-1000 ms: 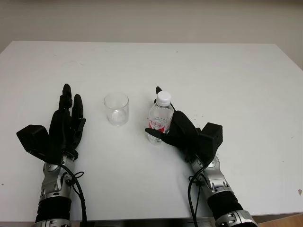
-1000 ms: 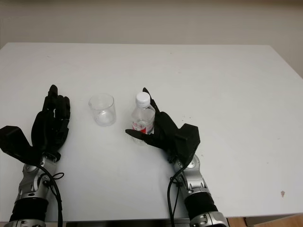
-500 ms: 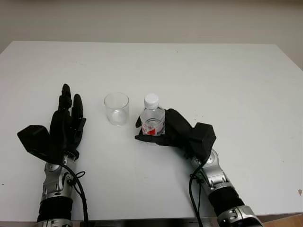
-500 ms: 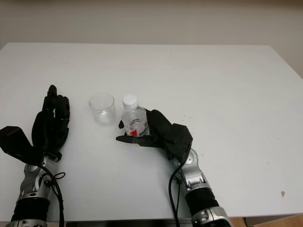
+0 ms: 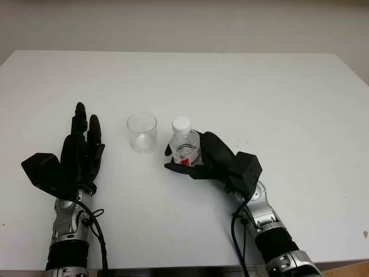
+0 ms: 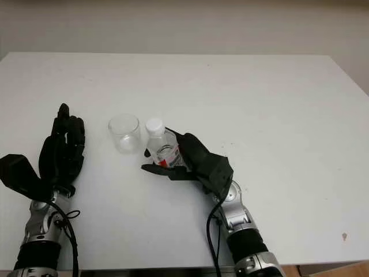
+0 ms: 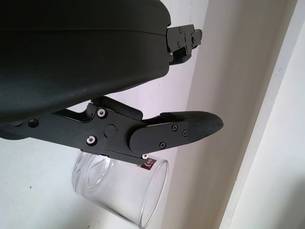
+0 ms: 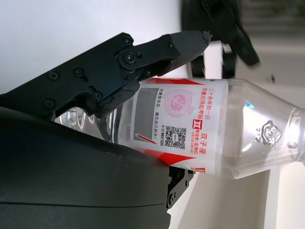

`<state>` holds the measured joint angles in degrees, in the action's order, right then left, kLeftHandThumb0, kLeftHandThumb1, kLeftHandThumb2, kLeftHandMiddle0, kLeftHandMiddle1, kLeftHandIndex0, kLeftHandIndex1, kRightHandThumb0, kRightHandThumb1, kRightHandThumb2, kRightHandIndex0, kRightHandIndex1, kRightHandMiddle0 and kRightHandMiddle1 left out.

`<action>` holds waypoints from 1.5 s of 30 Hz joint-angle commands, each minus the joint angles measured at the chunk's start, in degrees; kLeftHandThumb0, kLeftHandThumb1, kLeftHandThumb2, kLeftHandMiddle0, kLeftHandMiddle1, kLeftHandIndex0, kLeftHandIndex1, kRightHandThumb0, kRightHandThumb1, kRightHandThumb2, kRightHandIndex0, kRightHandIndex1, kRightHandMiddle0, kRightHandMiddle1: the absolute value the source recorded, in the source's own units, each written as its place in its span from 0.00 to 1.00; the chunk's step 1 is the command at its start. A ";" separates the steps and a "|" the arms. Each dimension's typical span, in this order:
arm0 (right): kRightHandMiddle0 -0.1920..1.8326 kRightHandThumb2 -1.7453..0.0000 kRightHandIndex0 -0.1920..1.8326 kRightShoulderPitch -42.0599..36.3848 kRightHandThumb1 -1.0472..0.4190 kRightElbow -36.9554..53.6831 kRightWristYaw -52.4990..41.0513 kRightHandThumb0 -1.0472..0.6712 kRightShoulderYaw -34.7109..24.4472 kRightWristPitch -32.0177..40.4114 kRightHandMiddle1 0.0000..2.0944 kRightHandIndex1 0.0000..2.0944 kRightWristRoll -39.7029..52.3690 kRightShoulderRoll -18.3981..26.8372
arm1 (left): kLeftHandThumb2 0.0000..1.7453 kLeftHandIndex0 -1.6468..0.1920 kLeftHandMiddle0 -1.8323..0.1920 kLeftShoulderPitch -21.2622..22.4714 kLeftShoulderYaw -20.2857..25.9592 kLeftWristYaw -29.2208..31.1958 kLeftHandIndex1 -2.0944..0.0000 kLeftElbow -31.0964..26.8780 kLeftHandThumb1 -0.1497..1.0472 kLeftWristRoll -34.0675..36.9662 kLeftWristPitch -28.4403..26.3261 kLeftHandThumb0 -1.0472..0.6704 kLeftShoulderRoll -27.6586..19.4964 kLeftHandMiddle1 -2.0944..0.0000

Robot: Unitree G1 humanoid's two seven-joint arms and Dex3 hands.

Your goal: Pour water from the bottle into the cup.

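White tabletop [image 5: 242, 86] runs wide under a pale wall, and the action sits low and central. Over at the table's 8 o'clock, the left hand [image 5: 81, 153] is parked, palm facing inward, open and holding nothing. Moving right, the cup [image 5: 142, 132] stands upright, clear glass, looking empty, mouth facing up, just beside that idle hand and close to 9 o'clock of the bottle. Next comes the bottle [image 5: 184, 147] itself, small, clear, red-and-white label, white cap [image 5: 181, 124] seated on top. It leans a touch toward the cup. The right hand [image 5: 199, 158] has it wrapped around the labelled body, fingers [image 8: 143, 52] curled over one side and the thumb under the other, a firm-looking grasp in the right wrist view. Whether the base has left the table, I cannot tell.

So the step in hand looks like bringing the grasped bottle over toward the cup. What follows calls for getting the neck above the rim at 9 o'clock and tipping. One catch: that cap appears closed, so no water pours until it comes off.
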<state>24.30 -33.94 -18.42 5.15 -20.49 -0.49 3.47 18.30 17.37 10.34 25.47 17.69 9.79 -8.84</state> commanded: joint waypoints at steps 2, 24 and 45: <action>0.99 0.75 1.00 5.96 0.00 -2.40 2.20 0.37 -2.83 -1.60 1.00 1.00 1.57 -0.31 | 0.30 0.95 0.96 -0.01 0.07 -0.21 0.97 0.61 1.00 -0.39 0.04 0.26 -0.12 0.97; 0.60 0.81 0.75 36.31 0.00 -32.21 30.17 0.42 5.69 -6.92 1.00 1.00 -23.96 9.23 | 0.30 0.96 0.96 -0.18 0.02 -0.08 0.97 -0.15 1.00 -0.40 -0.25 0.26 -0.05 0.97; 0.46 0.85 0.67 47.81 0.00 -39.58 50.10 0.36 24.33 8.95 1.00 1.00 -44.26 6.99 | 0.29 0.95 0.96 0.43 0.16 -0.39 0.97 1.06 1.00 -0.01 0.28 0.26 0.65 0.97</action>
<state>69.84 -73.36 30.95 29.32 -11.73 -44.73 10.94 18.97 17.35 9.94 25.34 17.44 10.23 -8.76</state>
